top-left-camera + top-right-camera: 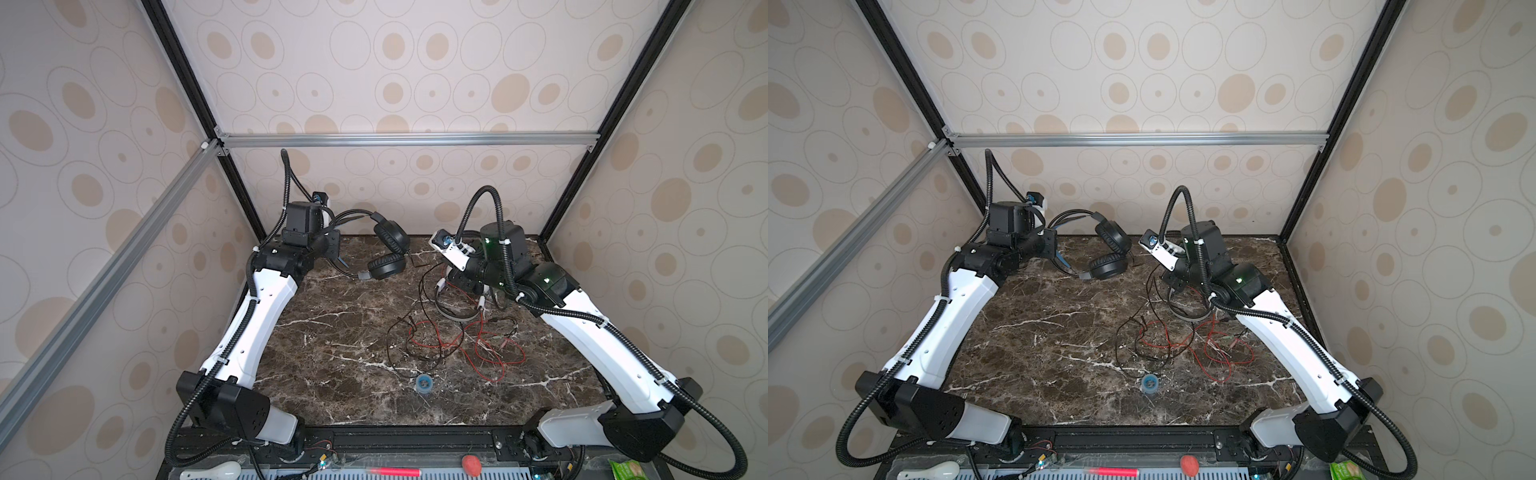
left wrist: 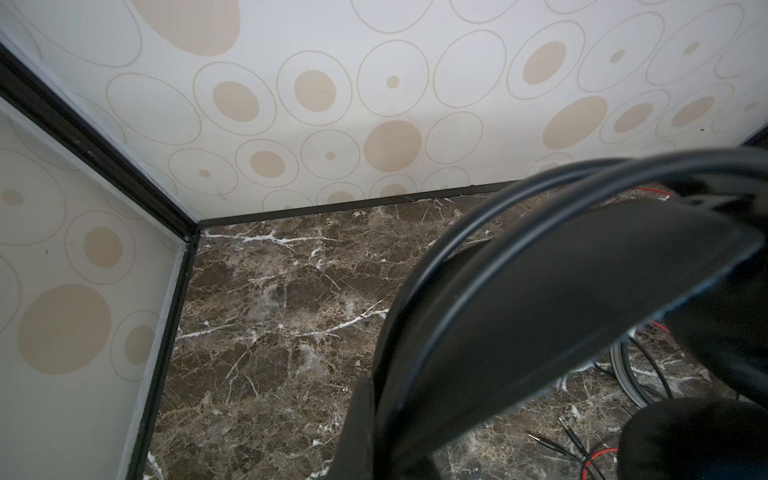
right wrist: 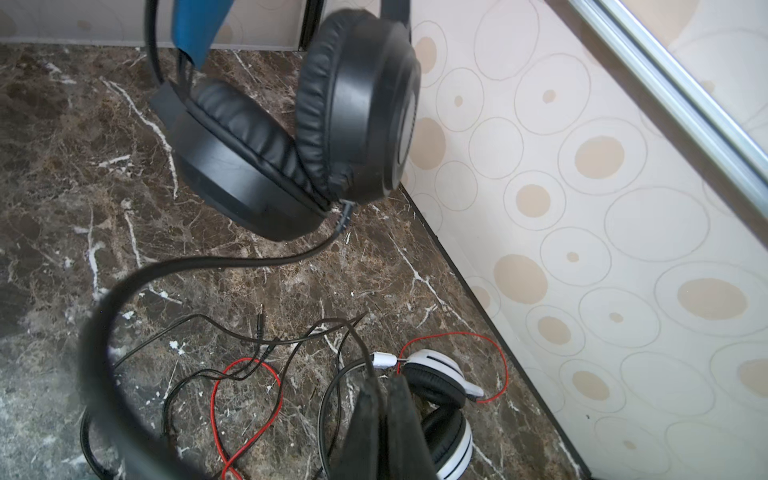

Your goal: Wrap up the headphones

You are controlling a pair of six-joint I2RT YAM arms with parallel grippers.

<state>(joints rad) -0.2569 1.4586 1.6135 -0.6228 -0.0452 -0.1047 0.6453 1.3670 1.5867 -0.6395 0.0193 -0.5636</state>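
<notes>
The black headphones (image 1: 388,249) hang over the far edge of the desk (image 1: 332,353) near its left corner, headband clamped by the left gripper (image 1: 333,239), cups pointing toward the right gripper (image 3: 384,382), which pinches their black cord (image 3: 232,262) above the white headphones (image 3: 440,386)

Both top views overhead, wrist views close, sharing tabletop (image 1: 332,332).
</notes>
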